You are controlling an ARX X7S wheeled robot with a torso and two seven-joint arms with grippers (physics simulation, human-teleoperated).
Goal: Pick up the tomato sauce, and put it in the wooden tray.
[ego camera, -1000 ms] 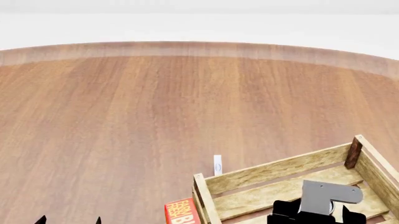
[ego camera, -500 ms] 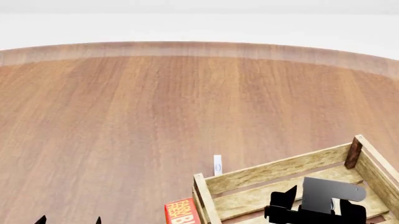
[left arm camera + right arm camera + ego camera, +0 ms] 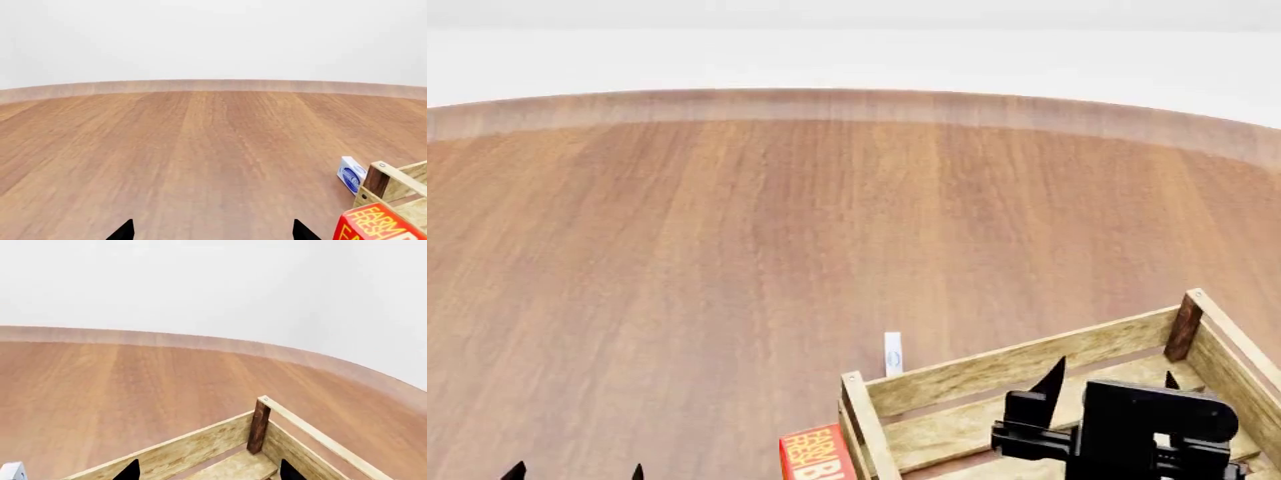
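The tomato sauce can shows in no current view. The wooden tray (image 3: 1014,366) of light slats with dark corner posts lies at the near right of the table. It also shows in the right wrist view (image 3: 180,452) and in the left wrist view (image 3: 393,176). My right gripper (image 3: 1110,380) is over the tray, open and empty, its fingertips pointing at the tray's far wall. In the right wrist view (image 3: 208,471) its jaws stand wide apart. My left gripper (image 3: 575,472) is at the near left over bare table, open and empty, also seen in the left wrist view (image 3: 213,231).
A red box with yellow lettering (image 3: 818,455) stands against the tray's near left corner and shows in the left wrist view (image 3: 373,227). A small white and blue packet (image 3: 893,353) stands just beyond the tray's far wall. The round wooden table's far edge (image 3: 854,100) curves across the back.
My right gripper has lifted and tipped up inside the tray, so its fingertips now show pointing away. The left gripper and the other objects have not moved.
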